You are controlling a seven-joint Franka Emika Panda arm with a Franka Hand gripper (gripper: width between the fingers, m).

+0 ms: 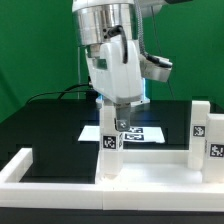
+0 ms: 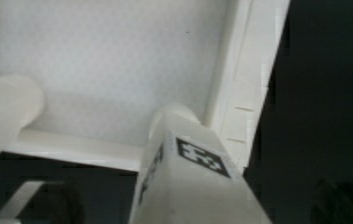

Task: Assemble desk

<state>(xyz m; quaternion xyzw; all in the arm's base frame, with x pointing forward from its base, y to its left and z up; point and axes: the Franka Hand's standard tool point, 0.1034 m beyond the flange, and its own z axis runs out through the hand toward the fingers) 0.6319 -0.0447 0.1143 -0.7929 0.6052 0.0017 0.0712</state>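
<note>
The desk's white tabletop slab (image 1: 60,172) lies across the front of the black table, its recessed face (image 2: 120,70) filling the wrist view. One tagged leg block (image 1: 110,150) stands upright on the slab. My gripper (image 1: 118,122) hangs straight above that leg, its fingers reaching down around the top. In the wrist view the leg (image 2: 191,160) rises between the two dark fingers of the gripper (image 2: 191,216), with a dark gap on each side. The gripper is open and holds nothing.
Two more tagged leg blocks (image 1: 200,125) (image 1: 213,150) stand upright at the exterior view's right. The marker board (image 1: 140,132) lies flat on the table behind the slab. A green wall backs the scene.
</note>
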